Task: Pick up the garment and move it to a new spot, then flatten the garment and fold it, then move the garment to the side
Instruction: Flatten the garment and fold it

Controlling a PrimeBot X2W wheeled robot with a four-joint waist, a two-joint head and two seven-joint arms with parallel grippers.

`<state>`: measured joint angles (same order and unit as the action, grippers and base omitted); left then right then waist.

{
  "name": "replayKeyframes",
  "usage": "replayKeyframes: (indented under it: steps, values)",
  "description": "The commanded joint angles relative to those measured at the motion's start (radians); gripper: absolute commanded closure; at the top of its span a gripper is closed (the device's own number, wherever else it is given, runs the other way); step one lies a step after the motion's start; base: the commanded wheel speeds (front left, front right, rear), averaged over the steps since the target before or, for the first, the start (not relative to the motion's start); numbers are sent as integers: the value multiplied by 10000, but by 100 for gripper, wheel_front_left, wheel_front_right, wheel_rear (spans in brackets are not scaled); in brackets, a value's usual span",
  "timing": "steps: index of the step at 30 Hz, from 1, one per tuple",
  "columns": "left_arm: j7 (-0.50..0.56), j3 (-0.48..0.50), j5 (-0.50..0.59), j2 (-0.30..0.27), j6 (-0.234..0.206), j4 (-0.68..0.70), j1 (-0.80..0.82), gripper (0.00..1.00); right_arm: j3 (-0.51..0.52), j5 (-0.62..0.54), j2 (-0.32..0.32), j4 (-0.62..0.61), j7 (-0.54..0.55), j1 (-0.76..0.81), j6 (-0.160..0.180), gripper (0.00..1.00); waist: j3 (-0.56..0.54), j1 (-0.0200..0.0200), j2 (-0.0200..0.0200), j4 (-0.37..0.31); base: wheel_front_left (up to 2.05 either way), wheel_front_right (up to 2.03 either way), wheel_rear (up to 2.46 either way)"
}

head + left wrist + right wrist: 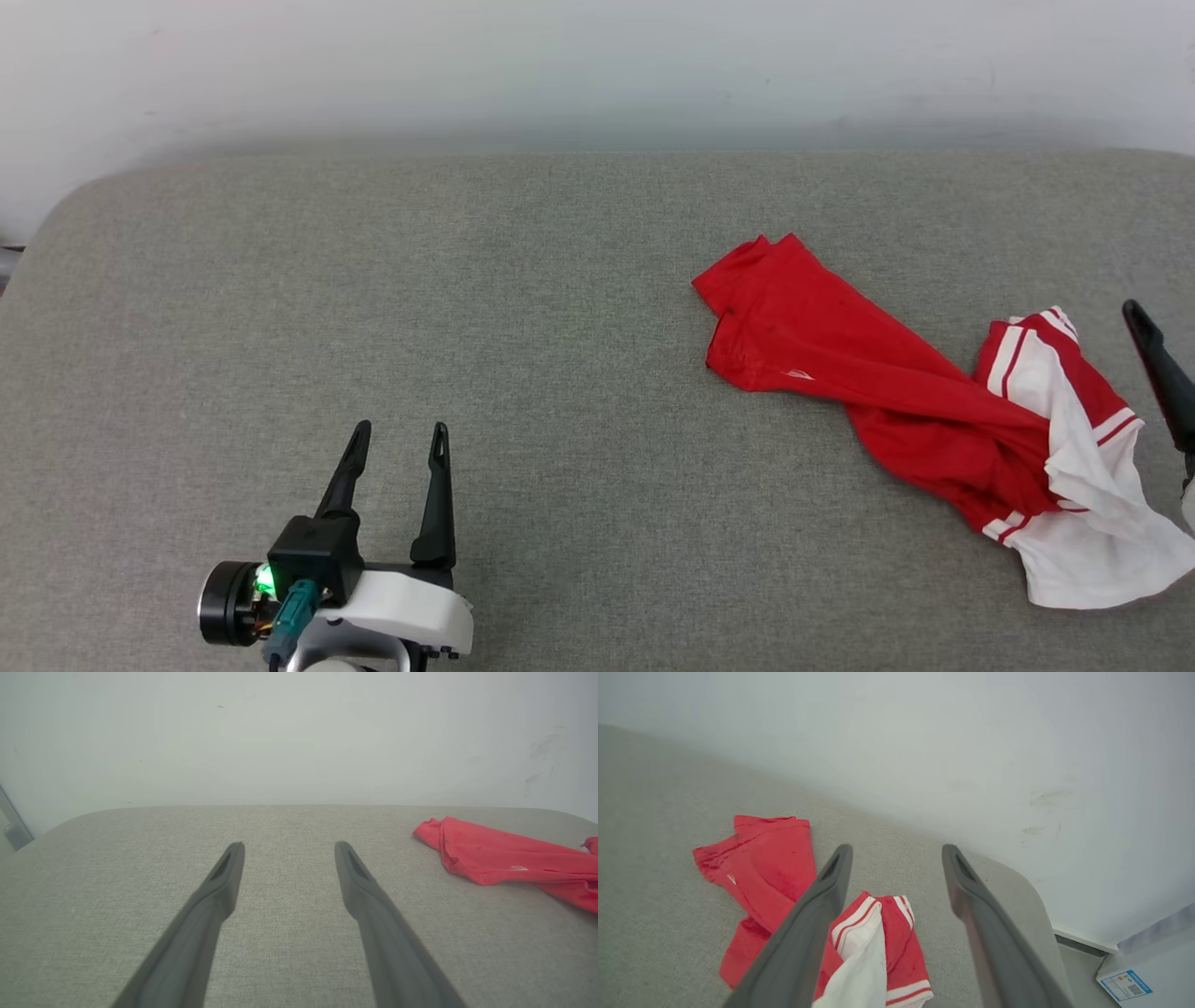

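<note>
The garment lies crumpled on the grey padded surface, at the right. Its red body stretches up-left and its white sleeve with red-and-white striped trim bunches near the right edge. One dark finger of my right gripper rises at the right edge, just beside the sleeve. In the right wrist view my right gripper is open above the garment, holding nothing. My left gripper stands open at the lower left, far from the cloth. The left wrist view has the left gripper with the garment off to its right.
A pale wall runs along the far edge of the surface. The surface has rounded corners; past its right corner the right wrist view shows floor and a white box with a label. Bare grey fabric spreads left of the garment.
</note>
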<state>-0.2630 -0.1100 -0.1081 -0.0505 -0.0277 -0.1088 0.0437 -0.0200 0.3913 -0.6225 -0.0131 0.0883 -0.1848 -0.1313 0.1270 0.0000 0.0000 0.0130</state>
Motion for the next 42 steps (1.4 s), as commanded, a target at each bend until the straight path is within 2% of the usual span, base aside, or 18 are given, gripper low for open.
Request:
replayKeyframes:
  steps: [1, 8, 11, 13, 16, 23, 24, 25, 33, 42]
  values:
    - [-27, -24, 83, 6, 4, 36, 60, 0, -231, 187, -298, -185, 592, -53, 10, 0, 47, 0, 0, 39, 0, 0, 0]
    - [-27, -150, 7, 5, -11, 89, 251, 0, -1062, 981, -1395, -204, 3687, 51, 10, 0, 341, 0, 0, 259, 0, 0, 0]
    - [-25, -196, -44, 7, -51, 85, 287, 0, -1234, 1281, -1289, 108, 4368, 293, 9, 0, 487, 0, 0, 363, 0, 0, 0]
    - [-27, -251, -76, 7, -60, 87, 338, 0, -1231, 1155, -1337, 318, 4439, 271, 10, 0, 595, 0, 0, 449, 0, 0, 0]
    - [-25, -280, -93, 5, -83, 74, 414, 0, -1412, 1246, -989, 845, 4367, 402, 9, 0, 744, 0, 0, 547, 0, 0, 0]
    - [-25, -313, -68, 5, -42, 32, 536, 0, -1745, 943, -732, 2020, 3384, 66, 10, 0, 969, 0, 0, 721, 0, 0, 0]
    - [-27, -297, -53, 5, -47, 33, 546, 0, -1761, 1033, -670, 2107, 3169, -5, 9, 57, 981, 0, 0, 730, 0, 0, 0]
    - [-25, -279, -40, 7, -56, 33, 549, 0, -1769, 1110, -634, 2198, 2990, -58, 9, 100, 987, 0, 0, 728, 0, 0, 0]
    - [-25, -264, -113, 7, -103, -30, 452, 0, -1869, 1547, -695, 2193, 2105, -221, 10, 100, 816, 0, 0, 532, 0, 0, 0]
    - [-25, -312, -135, 5, -70, -22, 521, 0, -1730, 1364, -402, 563, 1509, -657, 9, 100, 619, 0, 0, 627, 0, 0, 0]
